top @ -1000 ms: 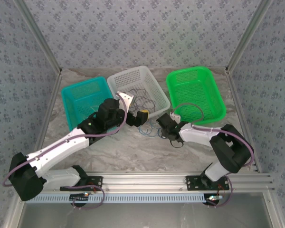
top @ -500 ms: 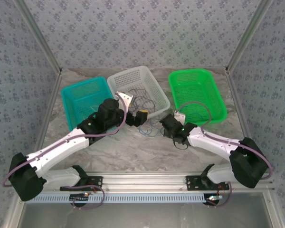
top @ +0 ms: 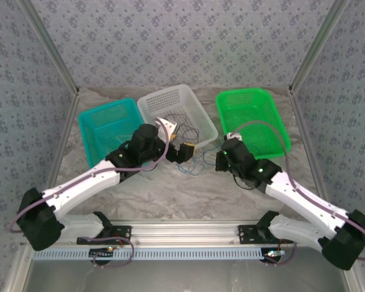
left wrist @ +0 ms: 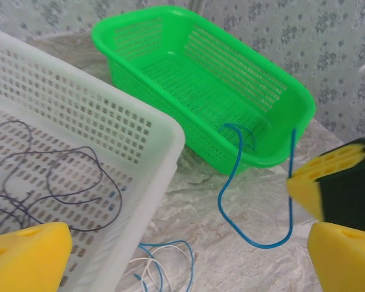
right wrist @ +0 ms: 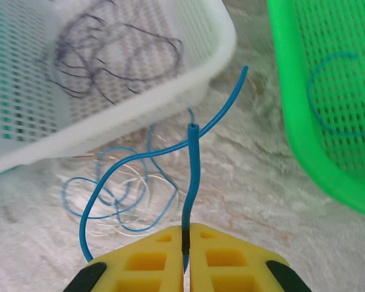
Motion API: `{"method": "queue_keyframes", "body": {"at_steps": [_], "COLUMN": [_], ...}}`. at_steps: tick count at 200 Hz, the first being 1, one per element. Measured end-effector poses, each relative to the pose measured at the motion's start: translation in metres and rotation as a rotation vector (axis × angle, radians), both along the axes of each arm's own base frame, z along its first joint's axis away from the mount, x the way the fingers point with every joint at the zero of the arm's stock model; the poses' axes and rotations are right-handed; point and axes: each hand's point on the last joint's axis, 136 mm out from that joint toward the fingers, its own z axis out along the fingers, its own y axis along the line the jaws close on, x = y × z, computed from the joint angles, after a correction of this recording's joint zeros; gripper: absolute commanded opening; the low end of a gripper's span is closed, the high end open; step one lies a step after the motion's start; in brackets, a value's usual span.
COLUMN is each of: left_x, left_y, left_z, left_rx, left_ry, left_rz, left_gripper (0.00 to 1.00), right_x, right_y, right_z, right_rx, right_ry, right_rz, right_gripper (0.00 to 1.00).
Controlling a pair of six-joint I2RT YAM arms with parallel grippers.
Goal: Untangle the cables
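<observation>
My right gripper (right wrist: 186,238) (top: 221,159) is shut on a blue cable (right wrist: 191,159) near its cut end, and the cable rises straight out of the closed yellow fingers. That cable hangs in a loop (left wrist: 250,234) above the table in front of the green basket. A loose tangle of blue and whitish cables (right wrist: 118,196) (top: 192,165) (left wrist: 160,263) lies on the marble table beside the white basket. Dark purple-black cables (right wrist: 112,53) (left wrist: 55,182) rest inside the white basket (top: 152,102). My left gripper (left wrist: 188,244) (top: 183,148) hovers open over the tangle, holding nothing.
The green basket (top: 278,131) stands at the right and holds a blue cable (right wrist: 332,91). The teal basket (top: 91,118) stands left of the white one. Both arms meet at the table's middle, their grippers close together. Metal frame posts run along the sides.
The right arm has swung outward and its gripper has moved right toward the green basket, drawing the blue cable up. The left gripper shifted slightly right and stayed open.
</observation>
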Motion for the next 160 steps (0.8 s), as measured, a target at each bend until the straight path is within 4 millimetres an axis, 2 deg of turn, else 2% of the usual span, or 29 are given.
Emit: {"method": "queue_keyframes", "body": {"at_steps": [49, 69, 113, 160], "left_x": [0.001, -0.003, -0.011, -0.019], "left_y": [-0.034, -0.046, -0.067, -0.079], "left_z": [-0.005, -0.006, -0.022, -0.019], "left_rx": [-0.036, -0.067, -0.084, -0.12], "left_ry": [0.108, 0.148, 0.253, 0.287], "left_rz": [-0.101, -0.152, -0.25, -0.327], "left_gripper": [0.94, 0.9, 0.79, 0.41], "right_x": [-0.017, -0.02, -0.025, -0.025], "right_y": [0.006, 0.01, 0.017, 0.019], "right_z": [0.035, 0.038, 0.041, 0.055], "right_rx": [0.055, 0.053, 0.048, 0.071], "right_ry": [-0.102, -0.115, -0.136, -0.189], "right_rz": [0.171, 0.22, 0.297, 0.322], "right_gripper": [0.12, 0.12, 0.12, 0.12]}}
